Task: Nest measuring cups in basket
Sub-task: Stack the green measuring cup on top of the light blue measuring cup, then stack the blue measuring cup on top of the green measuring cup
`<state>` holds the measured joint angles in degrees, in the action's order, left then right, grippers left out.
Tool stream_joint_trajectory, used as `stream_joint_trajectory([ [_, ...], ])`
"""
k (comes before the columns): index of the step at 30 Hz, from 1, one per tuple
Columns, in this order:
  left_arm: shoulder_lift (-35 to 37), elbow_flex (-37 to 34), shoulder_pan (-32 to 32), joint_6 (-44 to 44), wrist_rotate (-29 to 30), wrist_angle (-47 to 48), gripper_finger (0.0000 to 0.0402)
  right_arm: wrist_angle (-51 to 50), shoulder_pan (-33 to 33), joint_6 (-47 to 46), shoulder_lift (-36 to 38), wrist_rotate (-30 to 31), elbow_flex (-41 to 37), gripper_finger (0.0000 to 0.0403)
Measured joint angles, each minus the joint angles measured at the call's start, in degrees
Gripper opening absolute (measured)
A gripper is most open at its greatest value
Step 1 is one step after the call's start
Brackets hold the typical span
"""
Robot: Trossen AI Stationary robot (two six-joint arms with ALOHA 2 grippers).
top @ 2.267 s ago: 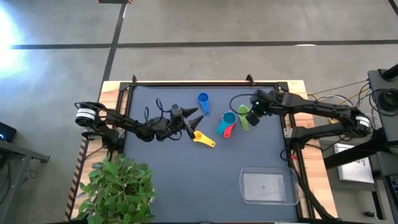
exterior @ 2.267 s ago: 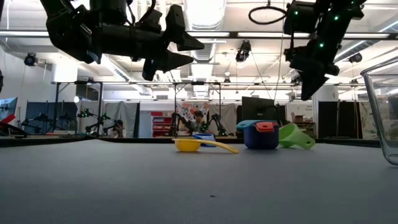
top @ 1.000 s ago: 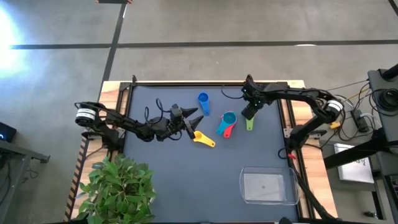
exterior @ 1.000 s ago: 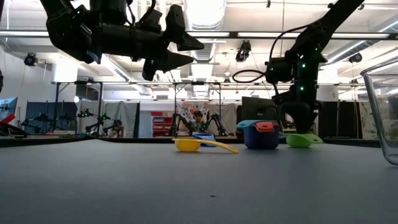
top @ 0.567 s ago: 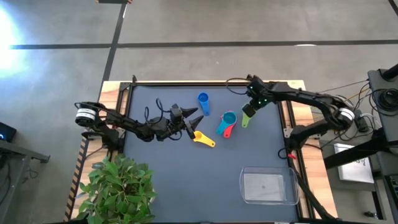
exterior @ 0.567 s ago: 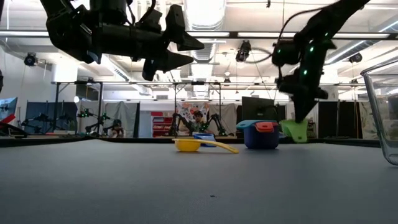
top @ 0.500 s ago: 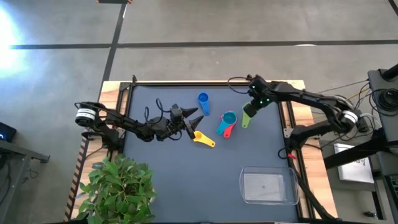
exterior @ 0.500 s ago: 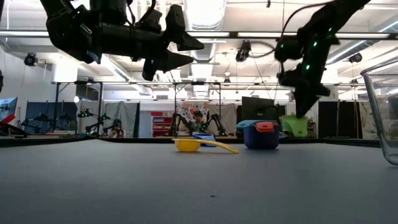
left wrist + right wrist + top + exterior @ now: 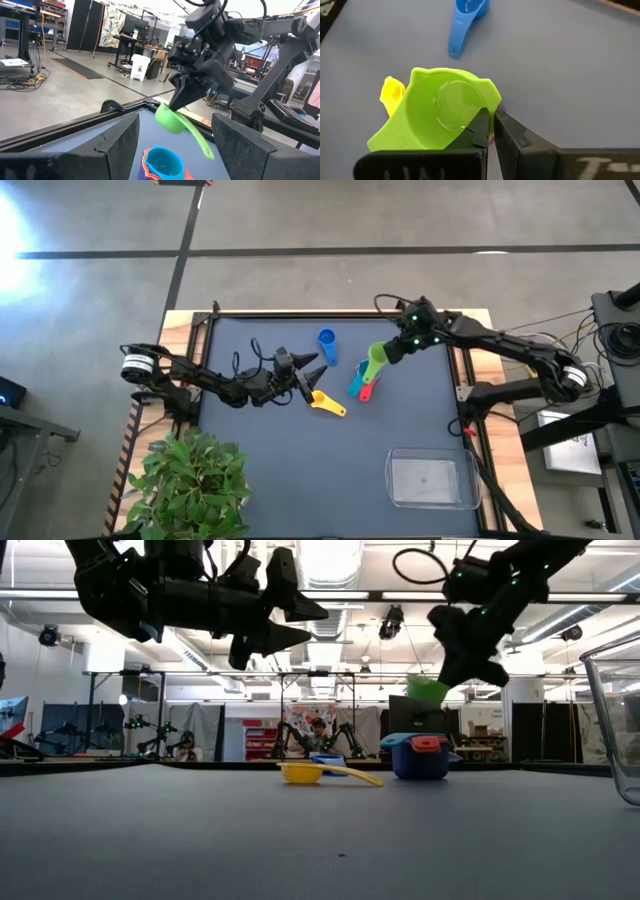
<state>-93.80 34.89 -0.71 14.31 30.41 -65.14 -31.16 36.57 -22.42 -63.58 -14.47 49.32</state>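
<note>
My right gripper (image 9: 388,352) is shut on the green measuring cup (image 9: 376,358) and holds it in the air above the stack of cups (image 9: 360,384), where a teal cup (image 9: 162,162) sits on top of a red one (image 9: 366,391). The blue cup (image 9: 327,345) sits upright toward the far edge. The yellow cup (image 9: 325,402) rests on the mat just in front of my left gripper (image 9: 318,372), which hovers open left of the stack and touches nothing. The clear basket (image 9: 432,478) stands near the table's front right corner. My right gripper pinches the green cup's wall at the rim (image 9: 489,102), one finger (image 9: 479,127) inside the bowl and the other outside. The fingers come slanting down from the table's right. The cup is lifted clear and tilted, with its handle (image 9: 198,138) sticking out free.
A potted plant (image 9: 190,480) overhangs the table's near left corner. The basket's wall (image 9: 615,730) rises at the right edge of the low view. Raised rails frame the dark mat (image 9: 300,460), which lies bare between the cups and the basket.
My right gripper, down at the green cup on the mat to the right of the stack, has risen with the cup and carried it toward the table's left. The cup is now lifted clear and tilted, above the teal and red stack.
</note>
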Motion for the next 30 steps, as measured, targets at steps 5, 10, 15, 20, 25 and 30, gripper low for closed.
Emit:
stream_joint_trajectory([
  [5,0.00,0.00,0.00,0.00,0.00,0.00,0.0232,1.94,-2.09,-0.85,-4.82,-0.06,-0.01,0.0009],
  [10,0.00,0.00,0.00,-0.19,0.00,0.00,0.0232,2.23,-2.72,-1.11,-8.47,-0.08,-0.09,0.0009],
  [15,0.00,0.02,0.00,-0.24,0.00,0.00,0.0232,3.25,-2.70,-0.40,-9.19,-0.98,-0.09,0.0020],
  [20,0.00,0.01,0.01,-0.24,0.00,0.04,0.0232,3.17,-2.70,0.25,-8.81,-1.02,-0.09,0.0049],
  [25,0.00,0.02,0.00,-0.26,0.00,0.29,0.0232,3.12,-2.70,2.60,-7.99,-0.48,0.01,0.0088],
  [30,0.00,0.01,0.11,-0.52,0.02,0.62,0.0232,9.18,-2.81,5.92,-7.87,2.90,1.31,0.0119],
])
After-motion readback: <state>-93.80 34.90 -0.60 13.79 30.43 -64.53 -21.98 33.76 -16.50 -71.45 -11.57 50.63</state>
